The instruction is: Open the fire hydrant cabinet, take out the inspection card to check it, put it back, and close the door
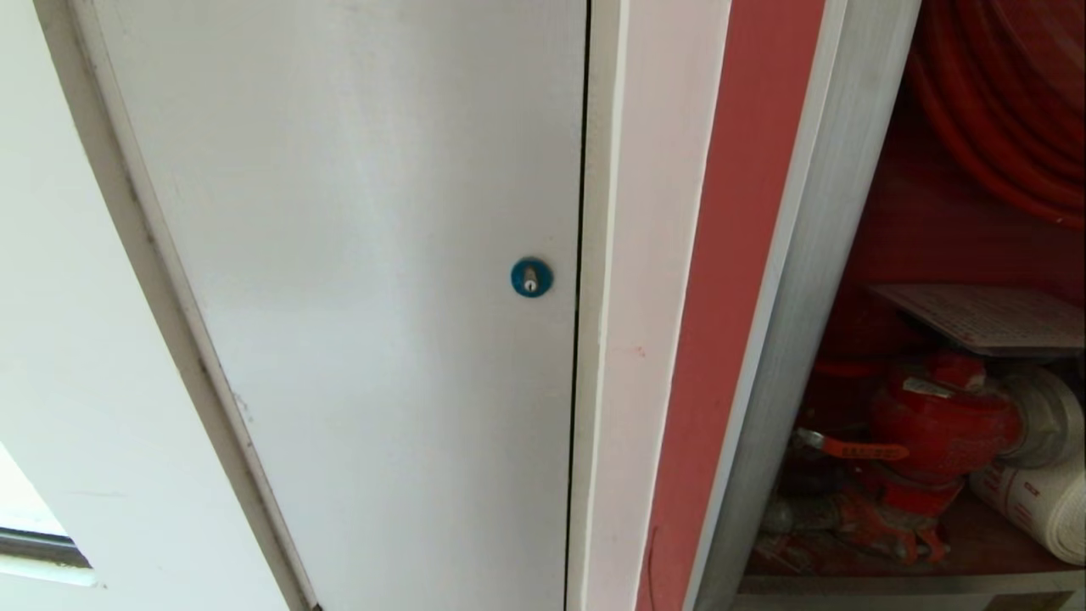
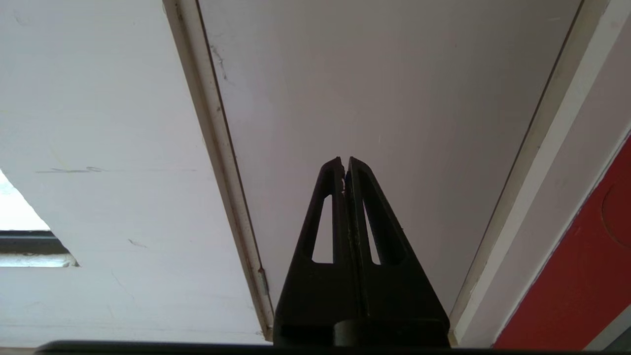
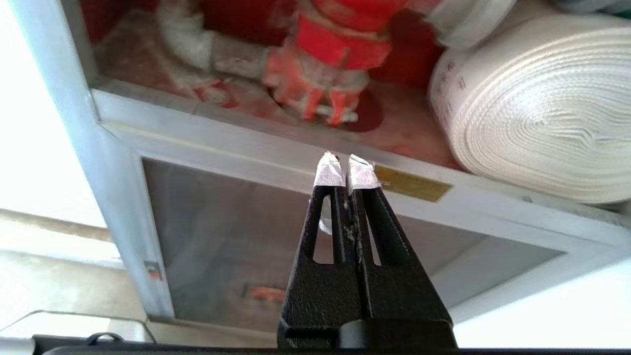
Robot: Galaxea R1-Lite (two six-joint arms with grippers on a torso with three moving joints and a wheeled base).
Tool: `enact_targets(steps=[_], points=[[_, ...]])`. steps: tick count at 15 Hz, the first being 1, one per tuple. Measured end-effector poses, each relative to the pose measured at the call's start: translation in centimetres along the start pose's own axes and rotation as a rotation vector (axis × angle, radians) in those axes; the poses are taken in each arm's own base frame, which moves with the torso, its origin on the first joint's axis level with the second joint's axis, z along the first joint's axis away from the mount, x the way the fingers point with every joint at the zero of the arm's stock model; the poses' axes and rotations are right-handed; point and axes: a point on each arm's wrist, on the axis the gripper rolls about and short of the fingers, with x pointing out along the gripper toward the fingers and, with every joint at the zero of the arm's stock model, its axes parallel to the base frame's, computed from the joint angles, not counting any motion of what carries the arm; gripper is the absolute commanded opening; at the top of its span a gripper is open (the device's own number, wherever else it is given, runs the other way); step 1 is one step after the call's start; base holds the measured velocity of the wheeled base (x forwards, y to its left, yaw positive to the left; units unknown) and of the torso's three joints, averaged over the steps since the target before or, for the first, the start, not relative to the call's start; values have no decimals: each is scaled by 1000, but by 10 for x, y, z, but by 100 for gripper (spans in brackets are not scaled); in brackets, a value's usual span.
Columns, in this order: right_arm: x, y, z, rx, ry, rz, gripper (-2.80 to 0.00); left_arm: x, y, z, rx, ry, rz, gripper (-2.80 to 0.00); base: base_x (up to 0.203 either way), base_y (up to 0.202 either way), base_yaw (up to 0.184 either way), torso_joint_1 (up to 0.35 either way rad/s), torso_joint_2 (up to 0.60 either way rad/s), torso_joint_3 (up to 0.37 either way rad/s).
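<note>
I judge my right end effector (image 3: 345, 170), pinched closed and empty below the fire hydrant cabinet (image 3: 296, 148), risks striking its frame.

a plain white door (image 1: 356, 297) with a round blue lock (image 1: 532, 277); perhaps a window ledge (image 1: 42, 552) low beside it.
</note>
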Motion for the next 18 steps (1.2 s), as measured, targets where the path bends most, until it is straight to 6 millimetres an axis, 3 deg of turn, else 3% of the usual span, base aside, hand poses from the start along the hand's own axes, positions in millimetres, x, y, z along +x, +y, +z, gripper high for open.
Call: enact_targets(steps=[4, 10, 18], points=[[0, 6, -21, 42, -127, 10, -280, 0, 0, 0, 0, 0, 0, -280, 0, 0, 0, 0, 0, 0], [6, 9, -27, 220, -304, 17, -280, 0, 0, 0, 0, 0, 0, -280, 0, 0, 0, 0, 0, 0], [19, 15, -46, 169, -261, 39, -280, 0, 0, 0, 0, 0, 0, -280, 0, 0, 0, 0, 0, 0]])
